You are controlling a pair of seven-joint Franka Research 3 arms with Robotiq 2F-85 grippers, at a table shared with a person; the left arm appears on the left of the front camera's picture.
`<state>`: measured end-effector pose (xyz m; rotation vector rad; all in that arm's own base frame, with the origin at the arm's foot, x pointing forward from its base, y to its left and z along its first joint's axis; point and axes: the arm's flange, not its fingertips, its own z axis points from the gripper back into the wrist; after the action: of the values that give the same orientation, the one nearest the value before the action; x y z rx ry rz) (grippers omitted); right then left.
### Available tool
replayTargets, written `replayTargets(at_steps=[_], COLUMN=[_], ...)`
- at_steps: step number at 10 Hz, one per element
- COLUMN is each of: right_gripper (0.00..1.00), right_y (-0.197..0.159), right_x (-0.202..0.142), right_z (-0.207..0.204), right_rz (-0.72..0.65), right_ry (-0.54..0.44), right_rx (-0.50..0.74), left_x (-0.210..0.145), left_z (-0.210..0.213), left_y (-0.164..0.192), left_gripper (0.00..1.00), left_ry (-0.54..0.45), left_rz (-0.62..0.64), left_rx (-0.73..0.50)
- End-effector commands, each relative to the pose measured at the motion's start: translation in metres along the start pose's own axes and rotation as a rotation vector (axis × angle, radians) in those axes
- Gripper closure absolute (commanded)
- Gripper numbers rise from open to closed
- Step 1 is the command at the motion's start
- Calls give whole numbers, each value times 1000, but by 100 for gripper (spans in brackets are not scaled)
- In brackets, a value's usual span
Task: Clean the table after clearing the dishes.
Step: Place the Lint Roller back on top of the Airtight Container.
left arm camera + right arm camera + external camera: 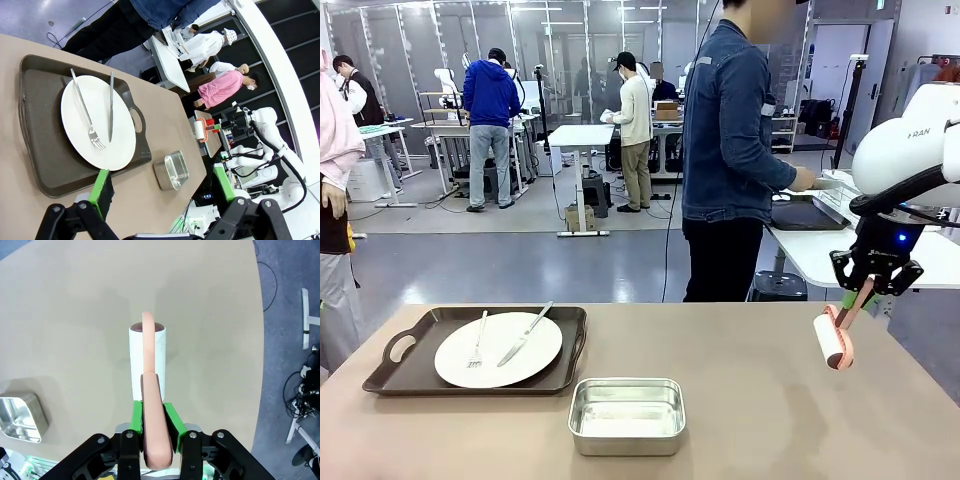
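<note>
Your right gripper (860, 295) sat at the right of the front view, its fingers closed on the pink handle of a lint roller (833, 343). The handle ran down and slightly left from the pads. The white roll hung at its lower end, with its long axis tilted a little off upright in that frame. In the right wrist view the roller (147, 357) pointed straight up the middle of the frame, away from the gripper (152, 415), over bare table (75, 315). You could not tell from either view whether the roll touched the top.

Your left gripper (161, 172) was open, its green pads wide apart and holding nothing.

The tray (390, 375) lay at the lower left of the front view, long side running left to right across the table (750, 350). On it sat the plate (510, 372). The fork (478, 340) lay nearly up and down the frame, tines at its lower end, and the knife (525, 335) slanted from lower left to upper right. The steel pan (626, 383) stood just right of the tray, low in the middle. A person (725, 150) stood beyond the far edge, turned toward a white table at the right.
</note>
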<state>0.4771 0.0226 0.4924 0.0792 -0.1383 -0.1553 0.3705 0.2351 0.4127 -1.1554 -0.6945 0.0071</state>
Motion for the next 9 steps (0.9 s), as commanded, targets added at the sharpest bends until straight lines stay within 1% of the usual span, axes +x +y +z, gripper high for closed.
replayTargets(at_steps=[1, 2, 3, 4, 5, 6, 7, 9], right_gripper=[78, 78, 78, 78, 78, 78, 78, 78], right_y=[0, 23, 51, 87, 120, 153, 197, 278], right_x=[0, -9, -19, -36, -54, -71, -89, -121], right_z=[0, 33, 56, 76, 86, 90, 89, 83], right_rz=[0, 238, 389, 578, 735, 886, 1032, 1283], right_ry=[0, -48, -71, -88, -82, -35, 2, 38], right_rx=[0, 85, 110, 167, 168, 163, 124, 116], left_x=[0, 0, 0, 0, 0, 0, 0, 0], left_z=[2, 2, 2, 2, 2, 2, 2, 2], left_y=[-1, -1, -1, -1, -1, -1, -1, -1], left_gripper=[0, 0, 0, 0, 0, 0, 0, 0], left_ry=[-13, -13, -13, -13, -13, -13, -13, -13], left_rz=[-5, -5, -5, -5, -5, -5, -5, -5], left_rx=[-18, -18, -18, -18, -18, -18, -18, -18])
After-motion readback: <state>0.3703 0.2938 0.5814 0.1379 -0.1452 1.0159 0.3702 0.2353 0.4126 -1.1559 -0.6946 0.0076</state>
